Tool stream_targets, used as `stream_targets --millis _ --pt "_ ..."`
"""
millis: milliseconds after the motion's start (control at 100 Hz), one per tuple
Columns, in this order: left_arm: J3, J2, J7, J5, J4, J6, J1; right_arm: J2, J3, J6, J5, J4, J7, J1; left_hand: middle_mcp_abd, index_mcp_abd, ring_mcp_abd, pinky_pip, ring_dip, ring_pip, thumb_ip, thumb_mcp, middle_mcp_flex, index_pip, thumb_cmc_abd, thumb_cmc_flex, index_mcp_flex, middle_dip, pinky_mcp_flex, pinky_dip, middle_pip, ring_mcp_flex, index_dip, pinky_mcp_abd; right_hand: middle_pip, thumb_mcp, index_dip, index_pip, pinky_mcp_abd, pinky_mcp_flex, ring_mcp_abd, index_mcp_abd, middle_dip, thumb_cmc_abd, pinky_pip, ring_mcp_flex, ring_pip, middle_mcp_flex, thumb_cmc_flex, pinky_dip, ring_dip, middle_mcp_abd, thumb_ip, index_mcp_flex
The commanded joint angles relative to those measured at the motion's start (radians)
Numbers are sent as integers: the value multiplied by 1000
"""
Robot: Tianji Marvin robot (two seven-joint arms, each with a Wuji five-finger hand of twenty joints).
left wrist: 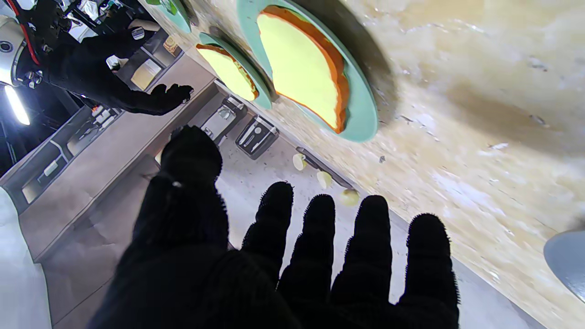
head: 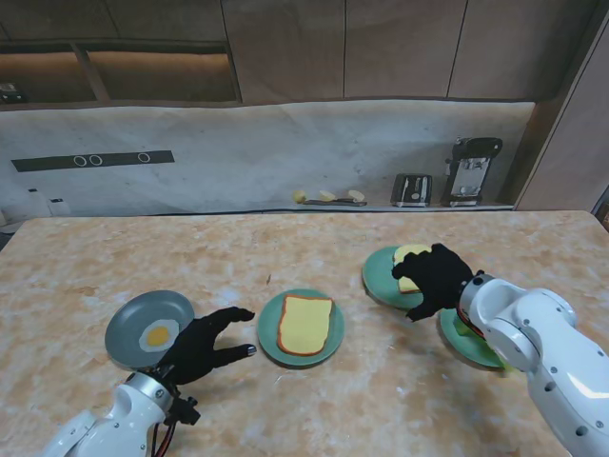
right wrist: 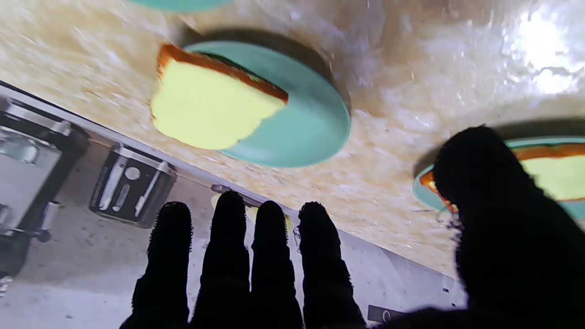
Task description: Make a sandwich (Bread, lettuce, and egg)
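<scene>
Marbled table (head: 314,400) carries the centre plate's bread (head: 304,325) as base; the left hand (head: 202,345), spread and empty, waits beside the egg (head: 158,334), while the right hand (head: 436,277), spread and empty, hovers over the second slice (head: 410,255).

Stand view: high over our shoulders, facing down across the table (head: 314,400) to the back wall. Wrist views: each close along our fingers (left wrist: 320,246), inverted, tabletop uppermost. All three views share the centre plate of bread (head: 303,327) (left wrist: 315,77) (right wrist: 548,173).
</scene>
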Motion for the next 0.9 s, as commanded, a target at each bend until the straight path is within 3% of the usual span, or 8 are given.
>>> stream_targets --millis 0,580,890 --pt "9 1 -23 16 -11 4 14 8 7 20 -18 -6 16 -37 1 6 -9 2 11 -7 -22 -7 -29 -34 9 -1 3 2 -10 20 -9 -30 -12 2 -21 -10 -18 -22 22 -28 16 21 -751 -26 -27 -22 -23 -21 -29 -18 10 24 29 -26" --pt "56 4 -36 -1 -30 7 30 5 137 144 -169 -30 4 -184 3 -8 -5 18 10 -1 -22 -7 -34 -46 19 -8 5 -1 -11 22 -7 -35 -18 7 -26 -13 -28 -29 18 -34 17 40 -755 -56 -42 -40 -25 -42 -26 -19 12 28 28 -12" --pt "66 5 -41 -13 -37 7 32 0 194 197 -194 -44 16 -246 4 -12 -5 22 10 -2 -22 -8 -37 -45 22 -11 2 -1 -14 22 -9 -38 -16 8 -29 -8 -30 -31 27 10 22 64 -758 -61 -31 -13 -24 -10 -13 -12 11 32 31 17"
